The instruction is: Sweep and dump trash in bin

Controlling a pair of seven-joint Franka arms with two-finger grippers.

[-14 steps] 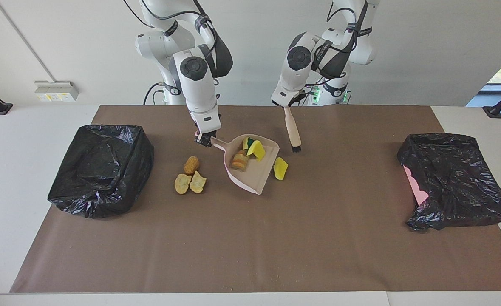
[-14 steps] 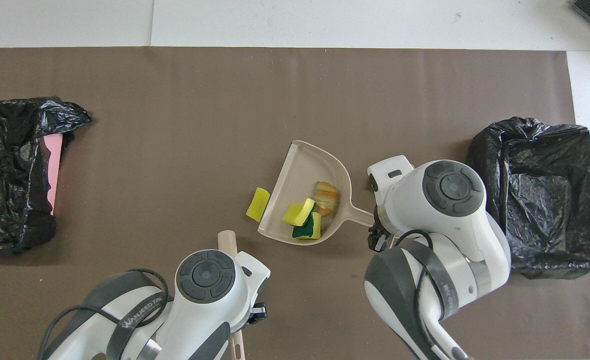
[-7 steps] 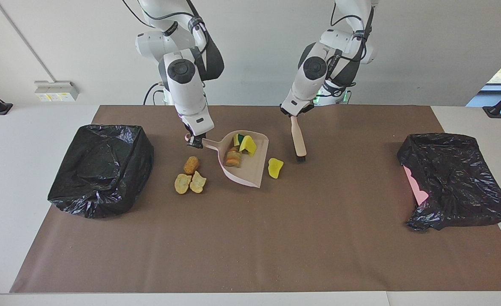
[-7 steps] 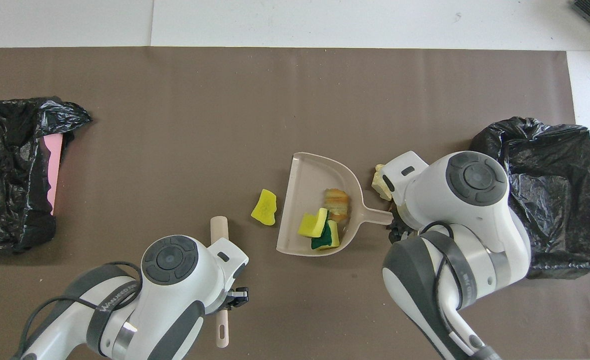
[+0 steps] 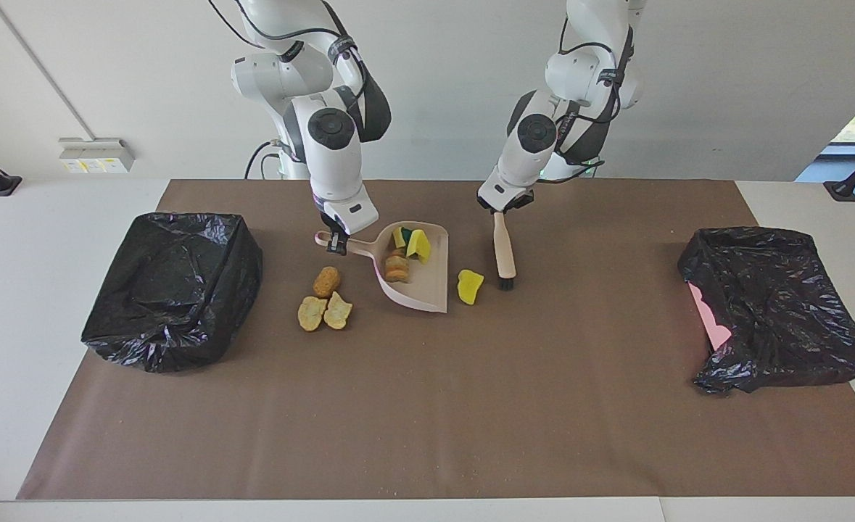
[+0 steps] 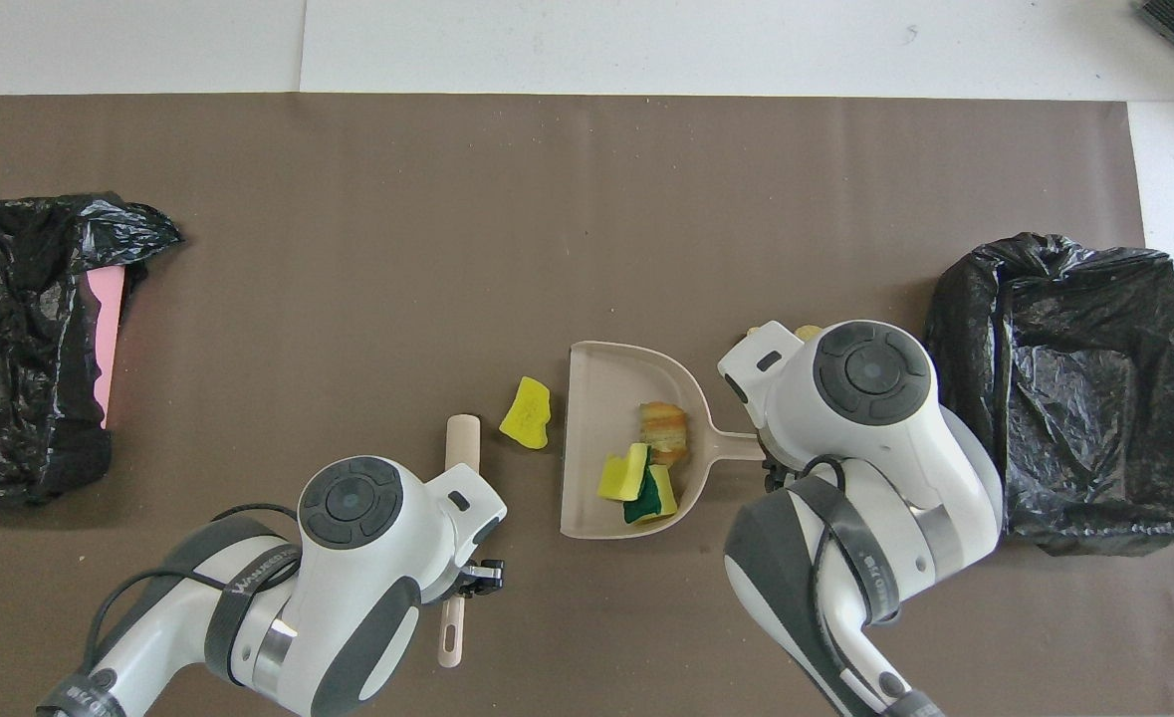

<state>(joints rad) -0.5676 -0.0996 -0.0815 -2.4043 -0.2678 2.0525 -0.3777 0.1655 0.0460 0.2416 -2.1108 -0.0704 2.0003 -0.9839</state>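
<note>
On the brown mat, the trash lies in two lots, one between the two arms and the other by the right arm. In the pink dustpan sit a golden-brown crusty lump and two yellow sponge scraps, one showing a dark green face. On the mat just beside the pan's open edge, toward the left arm's end of the table, lies one more yellow scrap. Toward the right arm's end, farther from the robots than the pan's handle, lie three golden-brown lumps, two of them touching. That makes seven pieces: three sponge scraps and four bread-like lumps.

The right gripper is clamped on the dustpan's handle. The left gripper is closed around the upper part of the brush, whose dark bristles point down at the mat beside the loose yellow scrap.

There are two black-bagged bins, one at the right arm's end and one at the left arm's end with a pink edge showing.

The overhead view hides nearly all of the three lumps under the right arm; only the facing view counts them. The overhead view alone shows the brush handle's tail end sticking out past the left gripper.
</note>
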